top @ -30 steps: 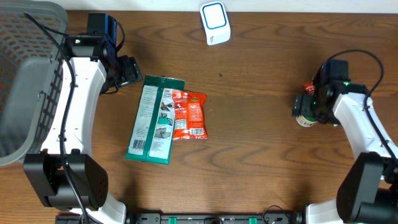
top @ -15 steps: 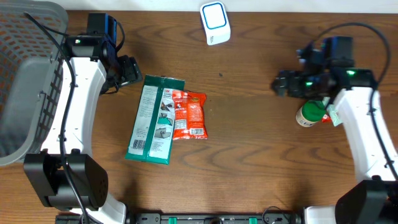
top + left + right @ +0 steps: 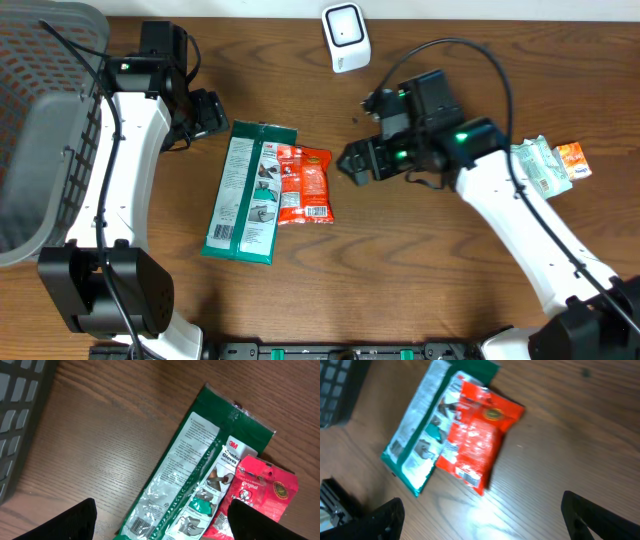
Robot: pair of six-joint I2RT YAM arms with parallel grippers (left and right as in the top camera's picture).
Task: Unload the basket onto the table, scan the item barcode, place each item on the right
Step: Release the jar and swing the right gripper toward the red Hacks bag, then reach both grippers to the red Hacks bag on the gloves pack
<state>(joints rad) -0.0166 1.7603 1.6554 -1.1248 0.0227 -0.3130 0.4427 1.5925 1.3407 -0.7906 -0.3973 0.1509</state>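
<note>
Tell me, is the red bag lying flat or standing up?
Lying flat. The red bag rests on the table, its edge overlapping the green glove pack.

On the tabletop (image 3: 420,280), the pouch (image 3: 304,184) lay overlapping the glove pack's (image 3: 249,190) right edge left of centre, with the scanner (image 3: 346,37) behind them at the far edge, the basket (image 3: 40,120) far left, and another item (image 3: 545,165) well apart at the right.

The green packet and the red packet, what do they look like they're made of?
The green packet looks like thin glossy plastic film: light glints along its crinkled clear strip. The red packet is likely plastic or foil-lined film, with a shiny printed surface; I cannot tell which.
</note>
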